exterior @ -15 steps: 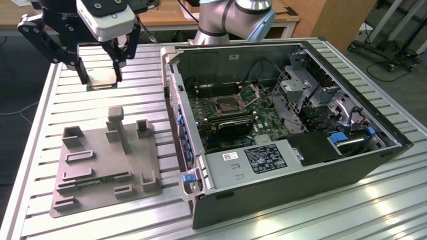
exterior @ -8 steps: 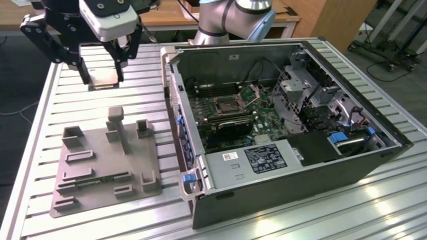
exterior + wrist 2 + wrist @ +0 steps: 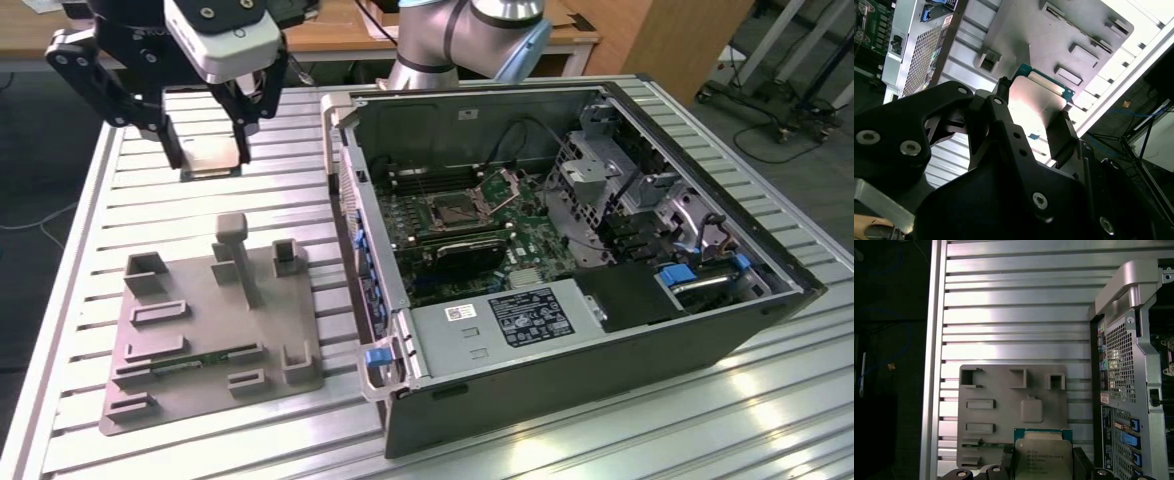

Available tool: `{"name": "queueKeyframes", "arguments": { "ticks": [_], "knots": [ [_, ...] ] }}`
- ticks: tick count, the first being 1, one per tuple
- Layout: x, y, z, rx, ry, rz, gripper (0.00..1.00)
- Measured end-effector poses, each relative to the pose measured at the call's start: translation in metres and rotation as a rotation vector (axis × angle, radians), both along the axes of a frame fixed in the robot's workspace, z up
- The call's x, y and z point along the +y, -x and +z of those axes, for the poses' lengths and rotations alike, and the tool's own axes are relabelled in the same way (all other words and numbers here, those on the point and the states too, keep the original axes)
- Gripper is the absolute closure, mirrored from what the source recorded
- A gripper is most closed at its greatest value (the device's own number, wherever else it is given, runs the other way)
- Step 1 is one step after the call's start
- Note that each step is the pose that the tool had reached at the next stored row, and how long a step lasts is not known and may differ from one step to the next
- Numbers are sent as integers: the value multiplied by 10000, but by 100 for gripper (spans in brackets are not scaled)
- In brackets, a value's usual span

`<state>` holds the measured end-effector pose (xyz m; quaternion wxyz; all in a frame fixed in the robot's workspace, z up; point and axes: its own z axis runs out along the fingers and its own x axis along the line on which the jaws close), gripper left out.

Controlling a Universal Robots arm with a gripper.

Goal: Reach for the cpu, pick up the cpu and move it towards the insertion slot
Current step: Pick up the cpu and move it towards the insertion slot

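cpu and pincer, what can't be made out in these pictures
- cpu: its lower part is cut off by the first wrist view's edge; its underside faces away.
- pincer: contact faces hidden behind the cpu in the second wrist view.
- insertion slot: pins too small in the exterior view.

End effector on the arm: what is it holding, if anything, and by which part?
The end effector holds the flat square silver-topped cpu by two opposite edges, one finger on each side, above the grey plastic tray.
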<state>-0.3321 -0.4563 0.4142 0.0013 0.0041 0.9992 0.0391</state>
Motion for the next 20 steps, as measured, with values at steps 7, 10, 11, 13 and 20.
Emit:
{"name": "queueKeyframes", "arguments": {
  "ticks": [7, 10, 11, 13, 20],
  "knots": [
    [0, -22, -3, 0, -1, 0, 46],
    [0, -33, -4, 0, 0, 0, 46],
    [0, -36, -4, 0, -1, -1, 46],
    [0, -44, -4, 0, 0, -1, 46],
    [0, -69, -7, 0, 0, 0, 46]
  ]
}}
